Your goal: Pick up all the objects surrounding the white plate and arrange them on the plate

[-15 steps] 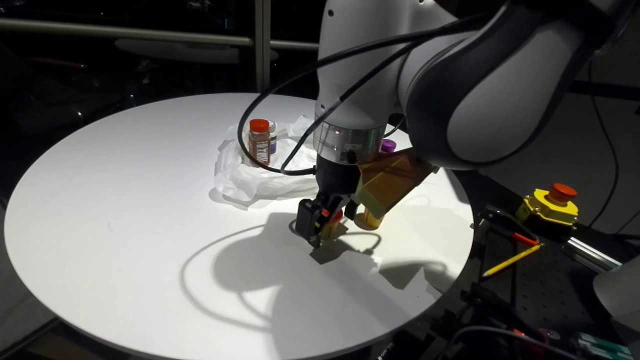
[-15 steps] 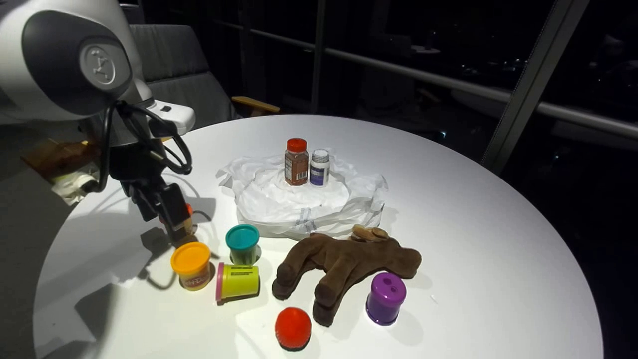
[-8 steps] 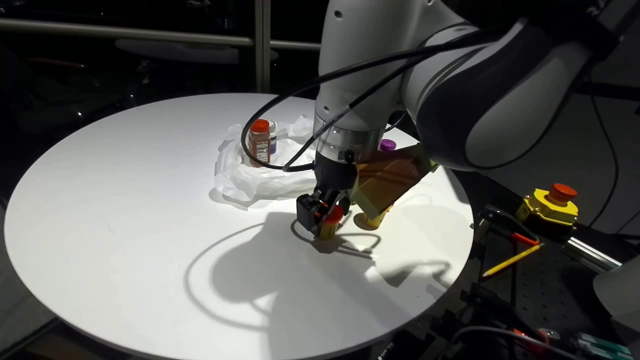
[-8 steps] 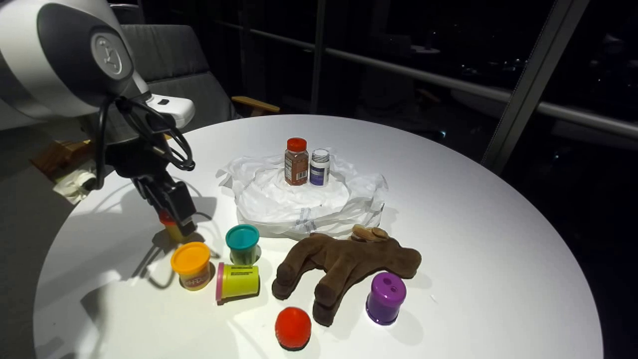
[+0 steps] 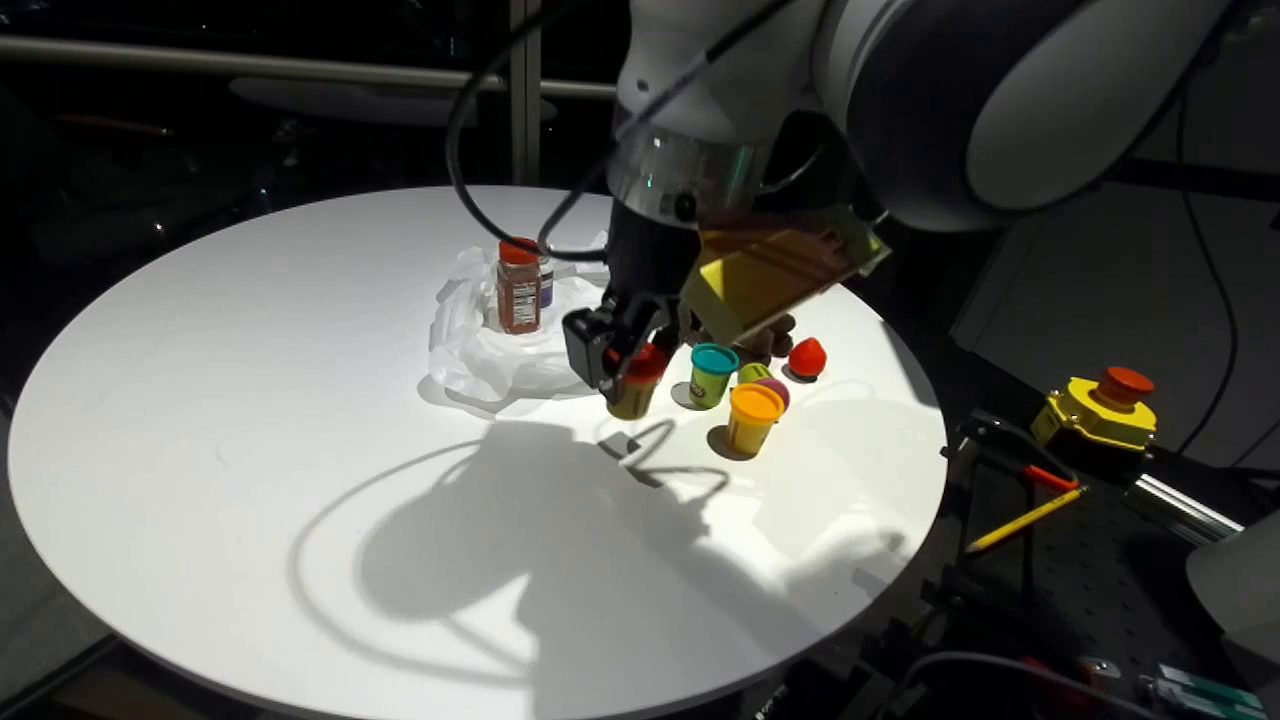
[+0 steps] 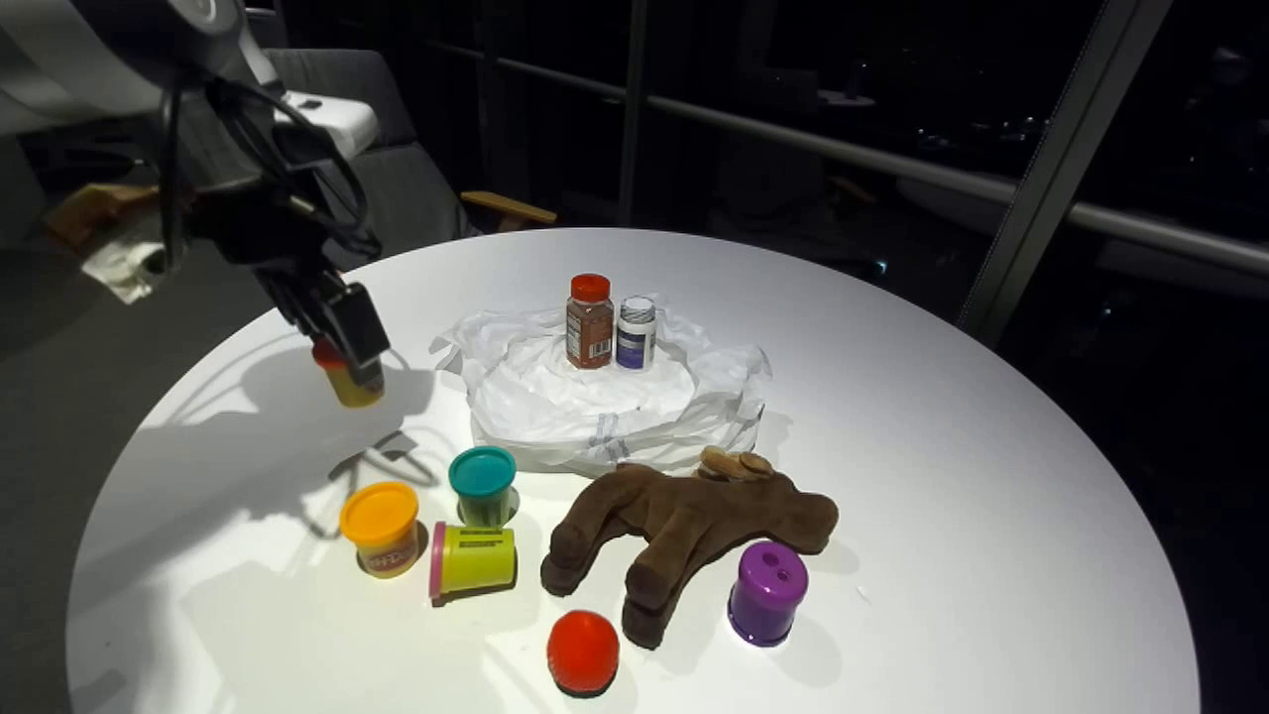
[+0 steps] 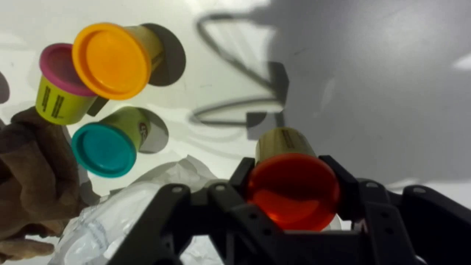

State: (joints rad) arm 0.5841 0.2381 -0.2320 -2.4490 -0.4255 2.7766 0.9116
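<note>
Wrist view: jaws closed on the red-lidded tub [image 7: 294, 191], pressing both its sides. Can't tell if they bite lid or body; if lid only, it could pop off and drop the rest. Teal-lidded tub [image 7: 105, 149] stands apart; a low sweep that way would clip it.

Exterior view: held tub is in the air above the surface [image 5: 230, 450]. Cable [image 5: 578, 256] loops across the front of the red-capped jar [image 5: 519, 295], depth unclear; might snag it on the way over.

Exterior view: jar and white-capped bottle [image 6: 635, 342] upright, side by side on the white plate [image 6: 615, 397]. Plate looks crinkled, bumpy, so a release may topple the tub, likelier since it looks tilted. Coming in tight could knock jar and bottle over. Orange-lidded tub [image 6: 382, 531], brown plush [image 6: 684, 511], yellow tub [image 6: 478, 558] off the plate; the last lies sideways, may roll if nudged.
</note>
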